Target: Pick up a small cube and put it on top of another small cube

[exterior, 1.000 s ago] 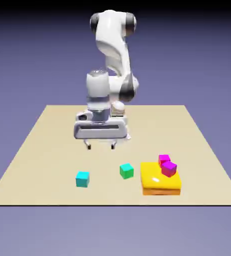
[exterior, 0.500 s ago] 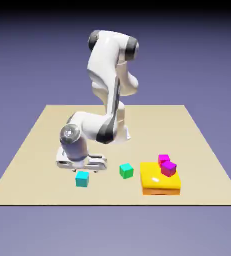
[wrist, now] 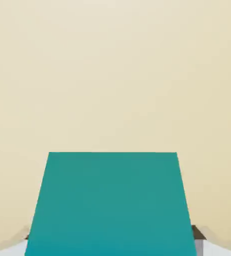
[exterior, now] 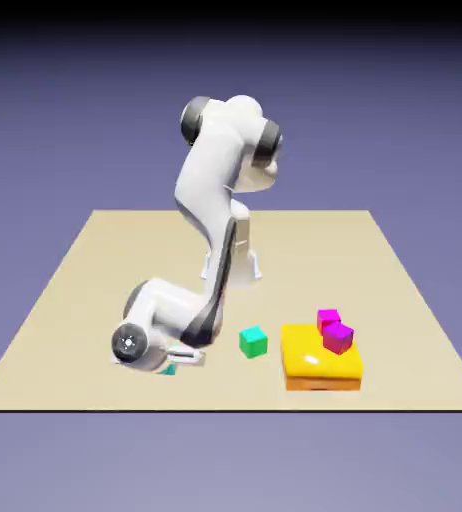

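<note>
**Gripper clamped on the teal cube, low on the table**

I have the arm (exterior: 210, 215) folded down hard toward the table (exterior: 95, 260), the hand almost on the surface. In the exterior view the gripper (exterior: 172, 366) is mostly hidden under the wrist, and only a sliver of the teal cube (exterior: 169, 369) peeks out beneath it. My hand view settles it: the teal cube (wrist: 111, 204) fills the lower middle of the picture, wide and square, with a grey fingertip (wrist: 197, 234) showing at its right side and a hint of another at its left. I read the fingers as pressed against the cube's two sides, so the jaws are closed on it. Behind it I see only bare tan table (wrist: 112, 75). Whether the cube rests on the table or has left it, I cannot tell.

Taking the teal cube as my landmark: the green cube (exterior: 253, 342) sits near it, toward the exterior view's right, apart from the hand. Further right of it lies the yellow block (exterior: 310, 355) on an orange slab (exterior: 322, 383). Two magenta cubes (exterior: 333, 330) sit on the yellow block's upper right part, touching each other, well apart from the teal cube.
</note>
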Motion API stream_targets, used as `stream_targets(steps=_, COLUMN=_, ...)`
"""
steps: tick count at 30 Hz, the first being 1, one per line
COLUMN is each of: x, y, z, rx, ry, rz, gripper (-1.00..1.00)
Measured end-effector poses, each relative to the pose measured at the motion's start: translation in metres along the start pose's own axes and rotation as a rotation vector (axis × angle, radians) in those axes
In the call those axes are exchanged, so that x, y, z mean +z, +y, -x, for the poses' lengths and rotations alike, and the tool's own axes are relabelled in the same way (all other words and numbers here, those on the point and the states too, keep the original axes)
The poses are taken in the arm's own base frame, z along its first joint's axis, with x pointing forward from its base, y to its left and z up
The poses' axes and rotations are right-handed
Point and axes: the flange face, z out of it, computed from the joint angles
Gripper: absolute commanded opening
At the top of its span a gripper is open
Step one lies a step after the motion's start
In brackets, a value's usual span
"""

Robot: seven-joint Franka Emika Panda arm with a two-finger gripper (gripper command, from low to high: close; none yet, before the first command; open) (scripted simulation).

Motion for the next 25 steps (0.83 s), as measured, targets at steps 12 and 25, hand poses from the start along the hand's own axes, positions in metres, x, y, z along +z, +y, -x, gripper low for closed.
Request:
stream_targets(steps=12, x=0.021, y=-0.020, z=0.128, rx=0.236, ry=-0.213, rz=-0.229, gripper=-1.00)
stream_targets(steps=25, x=0.076, y=-0.037, z=0.178, rx=0.348, ry=-0.261, rz=-0.261, gripper=1.00)
